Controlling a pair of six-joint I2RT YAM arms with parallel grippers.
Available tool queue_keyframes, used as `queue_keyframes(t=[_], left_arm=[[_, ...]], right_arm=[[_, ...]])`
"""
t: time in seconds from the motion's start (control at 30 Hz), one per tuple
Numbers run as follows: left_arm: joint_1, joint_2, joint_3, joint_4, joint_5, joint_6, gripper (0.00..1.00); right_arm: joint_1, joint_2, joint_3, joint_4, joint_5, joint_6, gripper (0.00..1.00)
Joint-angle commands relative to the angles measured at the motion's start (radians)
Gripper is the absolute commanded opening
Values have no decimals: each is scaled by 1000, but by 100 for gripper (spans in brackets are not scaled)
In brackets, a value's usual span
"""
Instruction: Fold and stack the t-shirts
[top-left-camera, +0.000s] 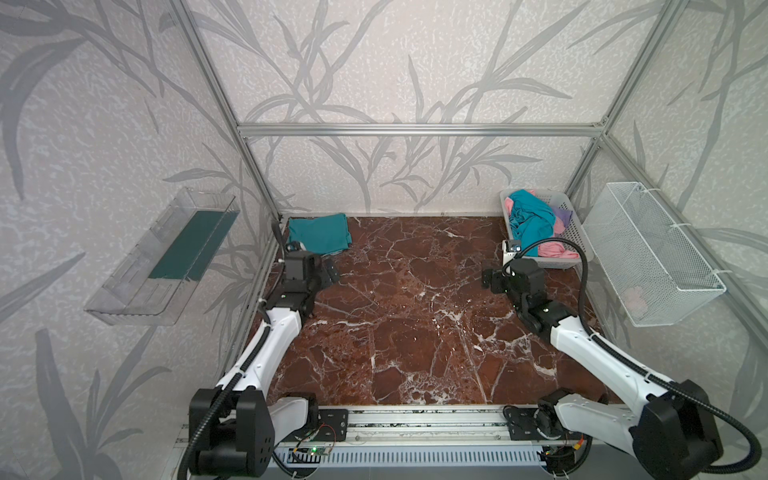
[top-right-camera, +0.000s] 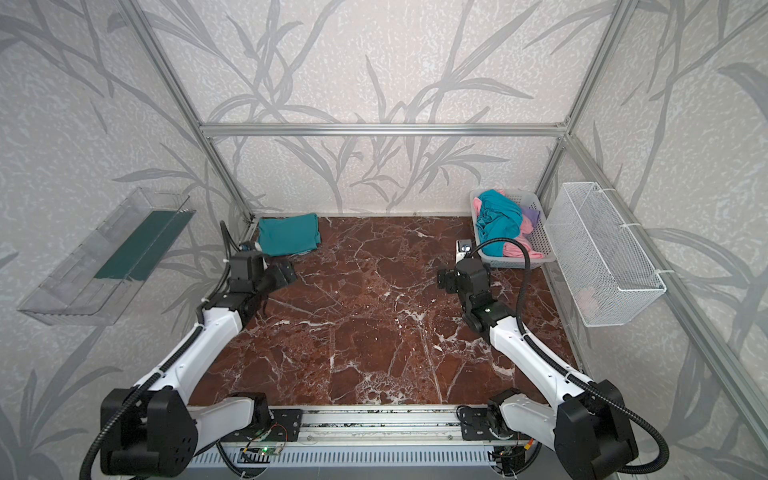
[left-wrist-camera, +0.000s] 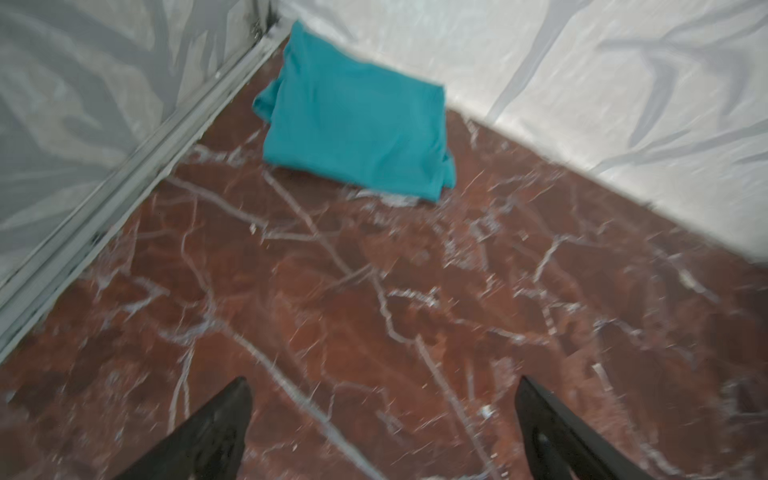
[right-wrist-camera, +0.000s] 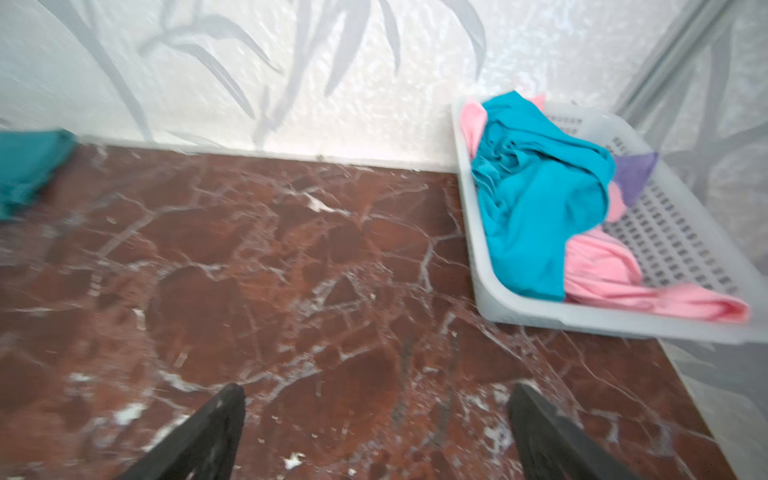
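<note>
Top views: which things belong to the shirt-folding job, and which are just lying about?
Job: folded teal shirt, far left on the table; crumpled teal shirt, pink shirt and lilac shirt, all in the grey basket.
Lying about: wire basket, clear tray, both wall-mounted.

At least four shirts can be counted. One folded shirt (top-left-camera: 319, 232) lies on the single surface (top-left-camera: 415, 311). The heap in the grey basket (top-left-camera: 572, 235) shows a teal shirt (top-left-camera: 532, 224), a pink shirt (top-left-camera: 552, 249) and a lilac shirt (top-left-camera: 563, 215). Pink shows in two places, so that may be one shirt or two. There are two baskets, the grey one and a wire basket (top-left-camera: 652, 249), and one clear tray (top-left-camera: 137, 274). There are two tools, the left tool (left-wrist-camera: 382, 386) and the right tool (right-wrist-camera: 376, 390), each with two fingers (left-wrist-camera: 208, 436).
</note>
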Motion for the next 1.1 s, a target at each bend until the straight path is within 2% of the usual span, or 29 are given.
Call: queue_keyframes(t=[0.0, 0.07, 0.13, 0.17, 0.23, 0.27, 0.33, 0.4, 0.43, 0.47, 0.57, 0.63, 0.73, 0.77, 0.87, 0.97, 1.07], left_arm=[[-11, -105, -185, 300, -133, 160, 99], [-11, -136, -285, 395, -165, 203, 99], [-11, -136, -351, 470, -207, 214, 99], [-9, -117, -381, 534, -224, 218, 99], [-9, -48, -413, 670, -223, 251, 99], [-10, -13, -390, 672, -214, 261, 99], [-7, 50, -330, 643, -197, 276, 99], [-4, 150, -278, 677, -246, 276, 99], [-3, 206, -259, 724, -269, 287, 99], [-3, 262, -245, 797, -272, 318, 99], [4, 383, -213, 875, -239, 326, 99], [11, 411, -286, 1021, -227, 318, 99], [33, 466, -376, 1280, -195, 324, 99], [35, 448, -372, 1246, -191, 311, 99], [47, 444, -327, 1159, -160, 306, 99], [49, 432, -299, 1075, -152, 298, 99], [49, 439, -299, 1092, -155, 307, 99]], right_arm=[[1, 14, -146, 304, 157, -214, 99], [-12, 41, -209, 416, 188, -163, 99], [-44, 96, -228, 446, 149, -105, 99], [-60, 141, -224, 455, 126, -94, 99], [-69, 250, -206, 535, 171, -111, 99], [-63, 285, -172, 518, 192, -129, 99], [-71, 368, -138, 613, 172, -204, 99], [-79, 454, -112, 681, 177, -240, 99], [-82, 473, -84, 656, 210, -234, 99], [-97, 461, -58, 559, 179, -196, 99], [-155, 433, -95, 564, 56, -151, 99], [-199, 403, -157, 653, -29, -114, 99], [-280, 420, -256, 811, -233, -72, 99], [-283, 456, -276, 921, -263, -93, 99], [-292, 421, -216, 749, -402, -125, 99], [-309, 436, -234, 810, -429, -112, 99], [-309, 442, -238, 827, -429, -114, 99]])
